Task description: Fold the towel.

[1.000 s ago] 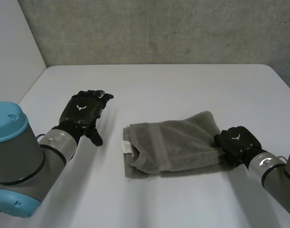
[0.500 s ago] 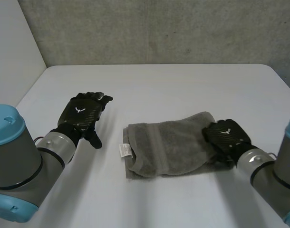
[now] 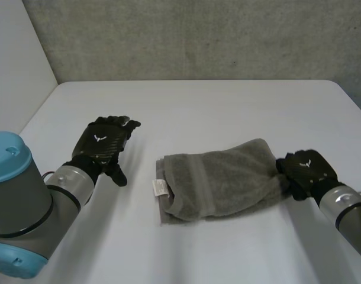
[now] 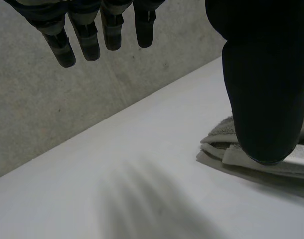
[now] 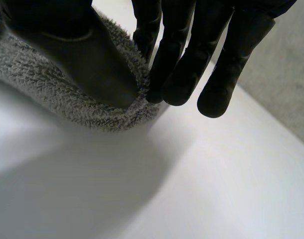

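Note:
A grey towel (image 3: pixel 219 177) lies folded into a thick oblong in the middle of the white table (image 3: pixel 198 100), a white label (image 3: pixel 159 187) at its left end. My right hand (image 3: pixel 305 171) is at the towel's right end. In the right wrist view the thumb (image 5: pixel 77 50) presses on the towel (image 5: pixel 67 94) and the fingers (image 5: pixel 182 64) close against its folded edge, pinching it. My left hand (image 3: pixel 103 142) is held above the table to the left of the towel, apart from it, with straight fingers (image 4: pixel 87 35). Beyond its thumb (image 4: pixel 264 74) the towel's left end (image 4: pixel 214 139) shows.
A grey wall runs along the table's far edge and a pale wall stands at the left. The table's right edge lies close beyond my right hand.
My right hand slid left over the towel's right end, then drew back to the right with the end pinched. The towel shifted a little to the right. The left hand stayed put.

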